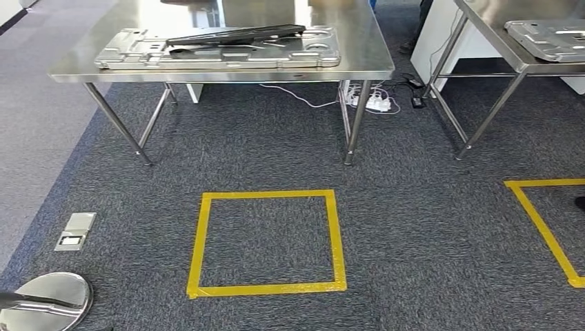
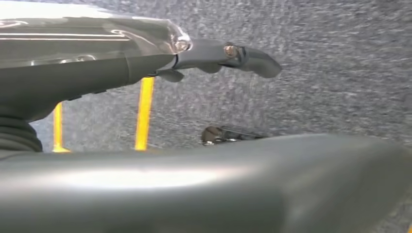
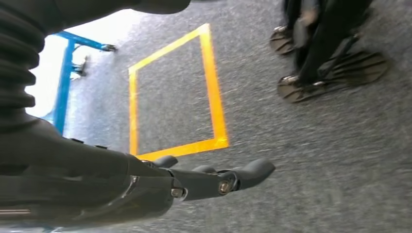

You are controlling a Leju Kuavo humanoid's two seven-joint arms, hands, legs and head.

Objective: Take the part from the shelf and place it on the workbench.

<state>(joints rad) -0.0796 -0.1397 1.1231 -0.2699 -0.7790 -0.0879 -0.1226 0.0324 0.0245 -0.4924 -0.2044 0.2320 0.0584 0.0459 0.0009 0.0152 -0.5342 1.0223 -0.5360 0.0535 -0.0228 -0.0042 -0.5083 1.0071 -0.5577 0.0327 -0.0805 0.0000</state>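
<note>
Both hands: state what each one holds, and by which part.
Nothing is held. The left hand and the right hand hang over the carpet with fingers extended and nothing between them.

We see a speckled dark grey carpet (image 1: 276, 145) marked with a yellow tape square (image 1: 266, 243). The tabletop (image 1: 359, 48) is shiny silver steel, carrying a silver-grey stamped panel (image 1: 221, 54) with a black part (image 1: 238, 34) on it. White cables (image 1: 369, 102) lie beneath. Our left hand (image 2: 228, 56) and right hand (image 3: 214, 182) are dark grey. A blue frame (image 3: 65, 82) stands beside another yellow square (image 3: 172, 97).
</note>
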